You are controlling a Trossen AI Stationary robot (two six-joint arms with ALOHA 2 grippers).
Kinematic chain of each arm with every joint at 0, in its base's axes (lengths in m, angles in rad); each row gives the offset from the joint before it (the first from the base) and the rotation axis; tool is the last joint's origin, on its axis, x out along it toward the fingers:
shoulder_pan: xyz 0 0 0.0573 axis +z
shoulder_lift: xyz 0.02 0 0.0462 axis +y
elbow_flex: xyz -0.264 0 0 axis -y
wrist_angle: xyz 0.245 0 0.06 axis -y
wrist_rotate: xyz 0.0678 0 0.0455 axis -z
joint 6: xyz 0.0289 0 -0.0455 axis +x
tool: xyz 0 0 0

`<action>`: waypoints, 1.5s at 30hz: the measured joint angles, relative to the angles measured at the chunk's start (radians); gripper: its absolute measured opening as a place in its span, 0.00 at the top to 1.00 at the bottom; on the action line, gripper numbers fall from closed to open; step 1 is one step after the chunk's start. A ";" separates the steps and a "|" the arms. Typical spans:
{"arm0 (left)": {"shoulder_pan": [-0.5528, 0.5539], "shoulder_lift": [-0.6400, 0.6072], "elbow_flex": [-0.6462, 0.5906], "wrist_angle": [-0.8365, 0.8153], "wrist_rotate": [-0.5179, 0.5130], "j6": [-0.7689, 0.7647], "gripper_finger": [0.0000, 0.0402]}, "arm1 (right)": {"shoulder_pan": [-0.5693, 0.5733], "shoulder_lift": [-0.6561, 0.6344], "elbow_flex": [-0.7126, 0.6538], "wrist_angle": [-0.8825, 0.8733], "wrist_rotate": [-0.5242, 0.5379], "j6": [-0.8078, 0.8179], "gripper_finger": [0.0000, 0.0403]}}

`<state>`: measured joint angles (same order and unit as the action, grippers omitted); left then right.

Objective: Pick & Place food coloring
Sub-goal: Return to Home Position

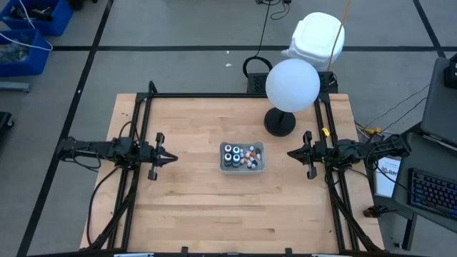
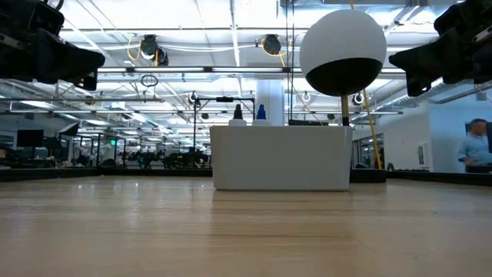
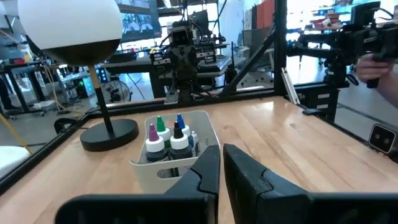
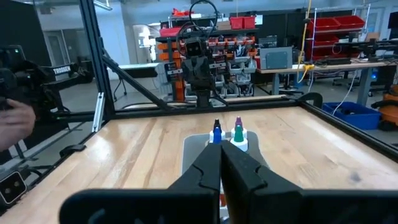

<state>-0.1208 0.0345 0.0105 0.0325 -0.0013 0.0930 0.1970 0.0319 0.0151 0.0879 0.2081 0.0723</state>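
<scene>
Food coloring bottles (image 1: pixel 232 155) in gray bin (image 1: pixel 243 170), frame centre. Left end effector (image 1: pixel 171 157) and right end effector (image 1: pixel 290 153) clenched, empty, either side; we judge both arms at rest, work on the bottles yet to start

Bright, even light from ceiling strips (image 2: pixel 154 19); faint shadows on the table (image 1: pixel 193 207).

In the low view, the wall of the gray bin (image 2: pixel 280 158) conceals the food coloring bottles (image 2: pixel 260 113) except for two tips above the rim. The left gripper (image 2: pixel 96 58) and right gripper (image 2: pixel 396 63) are cropped at the top corners. From above, the small pieces (image 1: pixel 250 155) are too small to identify. In the right wrist view, the right gripper's fingers (image 4: pixel 249 174) cover most of the bin.
</scene>
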 joint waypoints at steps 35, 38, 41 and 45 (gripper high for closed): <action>0.000 0.000 0.000 0.016 0.000 -0.001 0.87 | 0.000 0.000 0.000 0.006 0.000 0.001 1.00; 0.000 0.000 0.000 0.016 -0.001 -0.001 0.87 | 0.000 0.000 0.000 0.006 0.000 0.001 1.00; 0.000 0.000 0.000 0.017 0.000 -0.001 0.87 | 0.000 0.000 0.000 0.006 0.000 0.001 1.00; 0.000 0.000 0.000 0.017 0.000 -0.001 0.87 | 0.000 0.000 0.000 0.006 0.000 0.001 1.00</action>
<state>-0.1207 0.0345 0.0101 0.0490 -0.0017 0.0921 0.1973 0.0319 0.0151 0.0937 0.2077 0.0734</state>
